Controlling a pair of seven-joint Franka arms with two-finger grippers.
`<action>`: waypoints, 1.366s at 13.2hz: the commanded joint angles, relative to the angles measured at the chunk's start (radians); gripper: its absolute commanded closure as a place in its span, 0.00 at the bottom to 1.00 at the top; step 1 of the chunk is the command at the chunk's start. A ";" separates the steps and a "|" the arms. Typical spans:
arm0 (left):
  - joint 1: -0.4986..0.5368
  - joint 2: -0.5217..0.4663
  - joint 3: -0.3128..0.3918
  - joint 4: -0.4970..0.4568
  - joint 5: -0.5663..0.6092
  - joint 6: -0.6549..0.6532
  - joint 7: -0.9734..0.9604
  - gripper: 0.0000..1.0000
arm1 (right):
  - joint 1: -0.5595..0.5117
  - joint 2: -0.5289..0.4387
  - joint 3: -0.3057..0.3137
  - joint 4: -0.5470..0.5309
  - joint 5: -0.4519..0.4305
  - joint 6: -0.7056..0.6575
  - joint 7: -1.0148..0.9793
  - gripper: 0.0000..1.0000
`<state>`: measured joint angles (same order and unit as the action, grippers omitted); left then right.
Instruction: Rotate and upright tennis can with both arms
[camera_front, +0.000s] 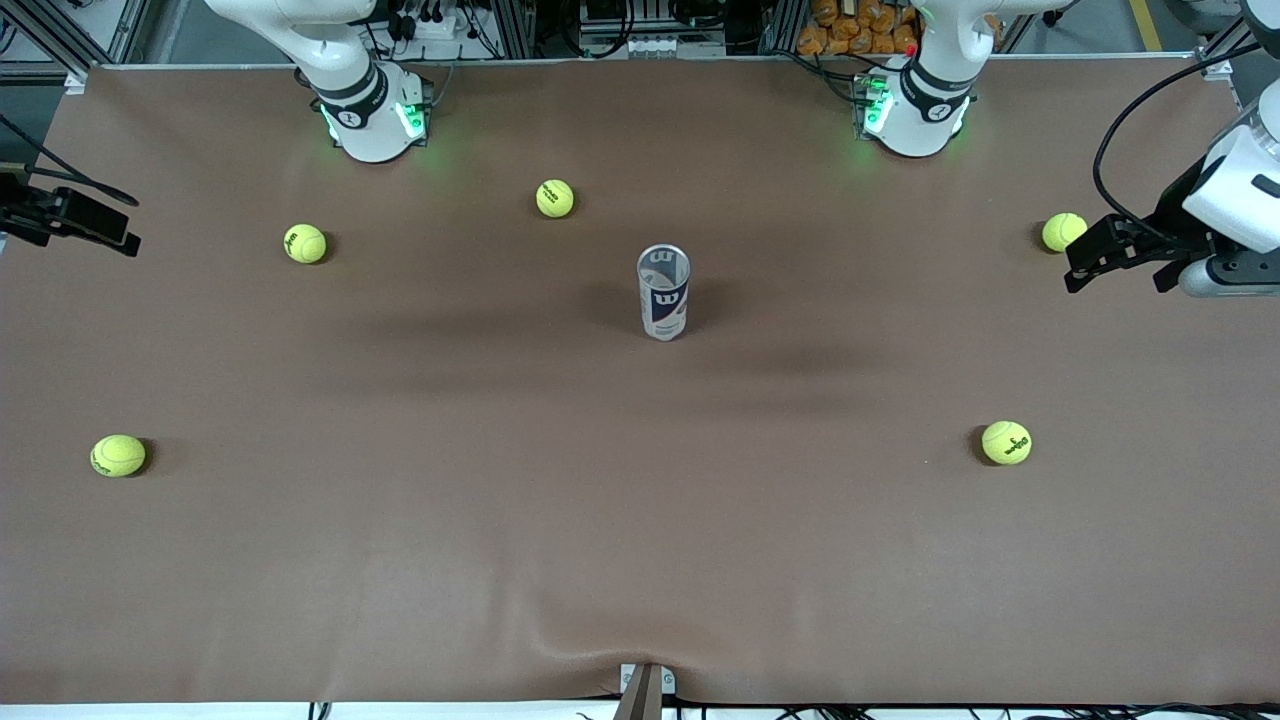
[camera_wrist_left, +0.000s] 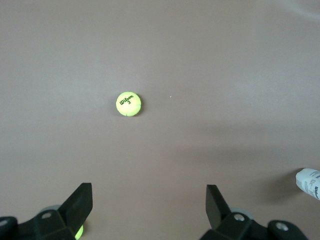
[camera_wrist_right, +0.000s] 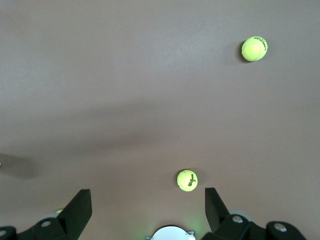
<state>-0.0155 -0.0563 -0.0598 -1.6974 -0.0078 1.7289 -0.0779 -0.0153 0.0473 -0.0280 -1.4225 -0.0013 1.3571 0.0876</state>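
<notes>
Brown table cover (camera_front: 640, 520) spread wide under everything, with a small ripple at the edge nearest the front camera.

Two white arms based along the top of the front view, green lights glowing at both bases. Left arm (camera_front: 925, 85) rising from its base, hand hanging high over the left arm's end of the table. Right arm (camera_front: 340, 70) rising the same way, hand out over the right arm's end of the table. Both waiting, well apart from the can.

Left gripper (camera_wrist_left: 149, 207) spread wide, nothing between its fingers (camera_wrist_left: 80, 205), over bare cover with a tennis ball just beside it. Right gripper (camera_wrist_right: 148, 210) likewise spread wide and holding nothing.

Tennis can (camera_front: 663, 292) standing upright near the middle of the table, open silvery rim facing up, navy band with the white "W" toward the front camera, touched by neither gripper. A sliver of it caught at the edge of the left wrist view.

Five yellow-green tennis balls (camera_front: 555, 198) scattered around it, all well apart from the can: three farther from the front camera than the can, two nearer, one toward each end of the table.
</notes>
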 joint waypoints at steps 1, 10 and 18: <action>-0.003 0.004 0.002 0.021 0.022 -0.015 0.015 0.00 | -0.015 -0.009 0.011 0.005 0.010 -0.012 -0.003 0.00; 0.002 0.006 0.002 0.019 0.020 -0.051 0.023 0.00 | -0.017 -0.009 0.011 0.005 0.010 -0.012 -0.003 0.00; -0.001 0.000 0.035 0.028 0.015 -0.048 0.090 0.00 | -0.017 -0.009 0.011 0.005 0.010 -0.012 -0.003 0.00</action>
<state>-0.0125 -0.0546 -0.0226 -1.6851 -0.0064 1.6976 0.0222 -0.0153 0.0474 -0.0282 -1.4225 -0.0013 1.3571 0.0876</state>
